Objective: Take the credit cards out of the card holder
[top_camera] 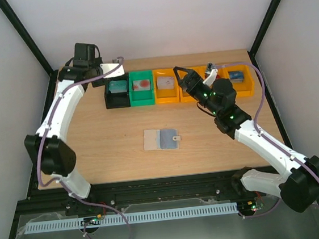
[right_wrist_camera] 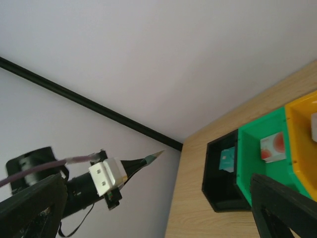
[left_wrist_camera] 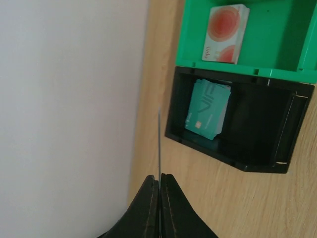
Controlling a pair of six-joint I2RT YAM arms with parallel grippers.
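The card holder point(top_camera: 161, 138) lies open and flat mid-table, pale blue-grey panels up, snap tab to the right. My left gripper point(top_camera: 104, 69) point(left_wrist_camera: 159, 177) hovers by the far-left table corner, just behind and left of the black bin. It is shut on a thin credit card point(top_camera: 114, 70) point(left_wrist_camera: 159, 144), seen edge-on in the left wrist view. My right gripper point(top_camera: 183, 80) point(right_wrist_camera: 157, 181) hangs open over the orange bins, with nothing between its fingers point(right_wrist_camera: 34, 208). The right wrist view also shows the left gripper point(right_wrist_camera: 141, 162) pinching the card point(right_wrist_camera: 157, 155).
A row of bins stands along the far edge: black point(top_camera: 117, 98) point(left_wrist_camera: 257, 144) with teal cards point(left_wrist_camera: 208, 109), green point(top_camera: 143, 98) point(left_wrist_camera: 277, 44) with white-and-red cards point(left_wrist_camera: 225, 33), then orange bins point(top_camera: 167, 96) holding a grey card point(top_camera: 165, 83) and a blue card point(top_camera: 235, 76). Walls enclose the table.
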